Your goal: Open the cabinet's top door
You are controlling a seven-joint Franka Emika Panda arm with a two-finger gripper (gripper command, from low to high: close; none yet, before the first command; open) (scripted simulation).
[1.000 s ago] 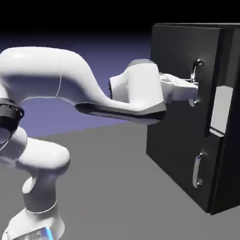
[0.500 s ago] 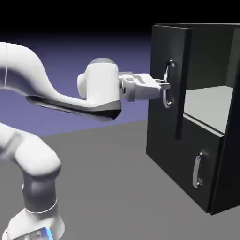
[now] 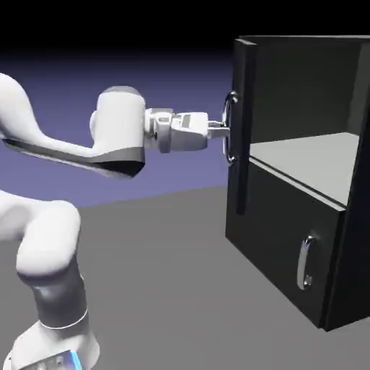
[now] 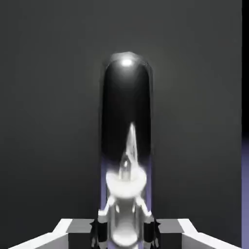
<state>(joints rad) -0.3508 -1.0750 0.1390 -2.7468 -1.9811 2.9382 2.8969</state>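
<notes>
Exterior view, left to right: my arm point(image 3: 50, 144) reaches level from the lower left, and my gripper point(image 3: 217, 131) sits clamped on the handle point(image 3: 230, 130) of the top door point(image 3: 242, 126). That door is swung partly open, seen almost edge-on at the cabinet's point(image 3: 347, 108) left front corner, with the cabinet itself filling the frame's right side. To the right of the door edge, the grey shelf point(image 3: 307, 162) lies fully exposed. Below it the lower door point(image 3: 278, 238) is shut, its small handle point(image 3: 307, 261) untouched.

Hand view: handle point(image 4: 126, 160) fills the middle between my fingertips point(image 4: 97, 228), a dark glossy bar with a bright highlight at the top and a pale silver foot near my jaws. Flat black panel behind it; a thin violet strip of backdrop along the right edge.

Step in hand, as I judge it: the pull phase, still well under way. Door looks only partly open, with far still to swing. The next move calls for a long further pull along the door's arc, keeping the wrist turning with the hinge so the bar does not twist out.
</notes>
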